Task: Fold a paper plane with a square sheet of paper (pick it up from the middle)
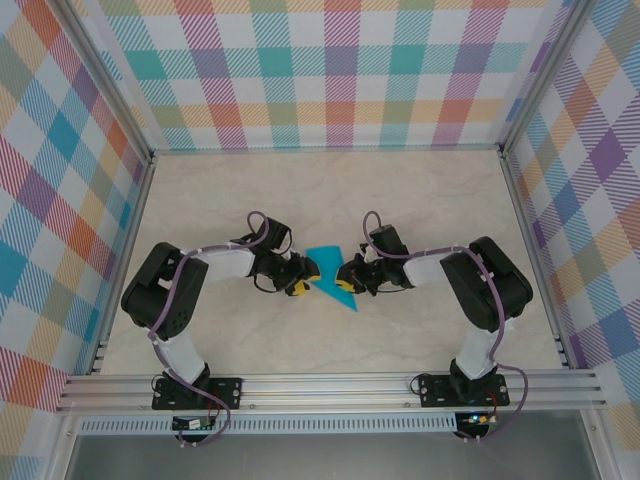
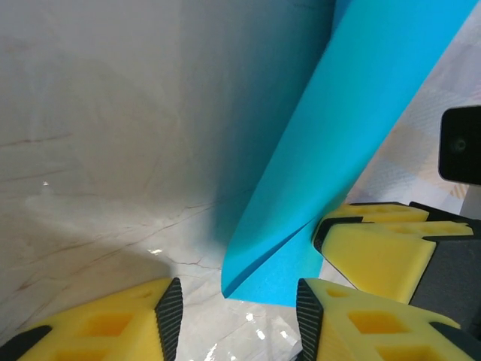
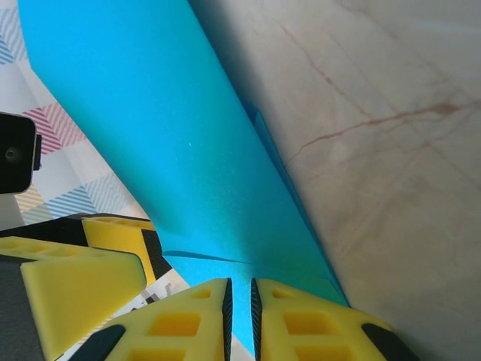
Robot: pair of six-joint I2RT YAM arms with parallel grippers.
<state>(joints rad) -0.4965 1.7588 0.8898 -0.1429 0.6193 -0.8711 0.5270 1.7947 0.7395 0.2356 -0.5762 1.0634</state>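
At the folded sheet of paper [image 3: 188, 150] at the middle of the table [image 1: 420, 200], the right gripper [image 3: 240, 297] is standing slightly open; the left gripper [image 2: 239, 301] is standing half open around its corner, needing a square, gentle bite across both layers.

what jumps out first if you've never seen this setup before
The bright teal paper, folded and raised between the two arms at the middle of the pale marbled table, catches the eye first. The right tool stands slightly open at its edge, while the left tool stands open around a folded corner. Loud checked walls frame it all.
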